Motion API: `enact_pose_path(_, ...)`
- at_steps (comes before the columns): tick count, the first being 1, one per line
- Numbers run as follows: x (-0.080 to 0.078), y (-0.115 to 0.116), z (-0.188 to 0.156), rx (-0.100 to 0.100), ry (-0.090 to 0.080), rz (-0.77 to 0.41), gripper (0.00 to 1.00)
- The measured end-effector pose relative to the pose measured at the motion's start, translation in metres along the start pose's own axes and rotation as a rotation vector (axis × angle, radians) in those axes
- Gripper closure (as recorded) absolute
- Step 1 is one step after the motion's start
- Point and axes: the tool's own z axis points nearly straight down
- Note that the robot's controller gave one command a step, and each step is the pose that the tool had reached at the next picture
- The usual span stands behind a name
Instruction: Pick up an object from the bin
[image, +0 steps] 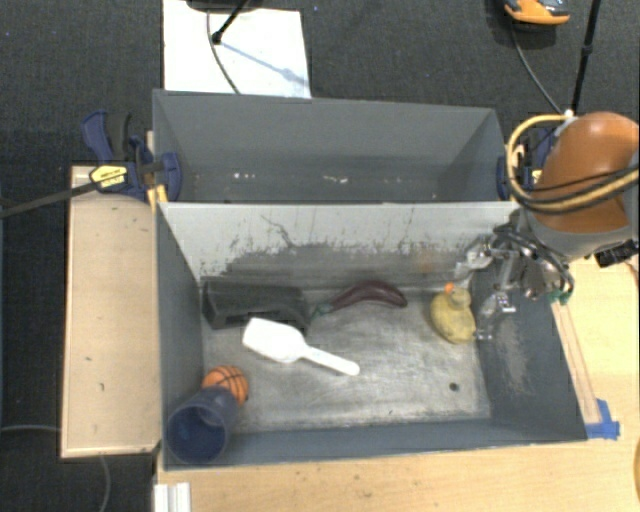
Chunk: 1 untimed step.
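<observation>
Blue cup (195, 430) lies in the near-left corner of the bin (330, 150), while the gripper (490, 305), spread or closed I cannot tell, hangs just beside a yellow duck (452, 316) by the right wall, probably the handiest pick.

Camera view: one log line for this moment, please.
gripper at right side of bin | beside yellow toy, contact unclear | white scoop, blue cup at left

Arm (590, 175) entering from right, orange-covered wrist, tool (490, 290) hanging low
</observation>
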Motion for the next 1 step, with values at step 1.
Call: enact_pose_path(1, -0.0016, -0.024, 0.0801, 0.001, -0.004, 0.062, 1.0)
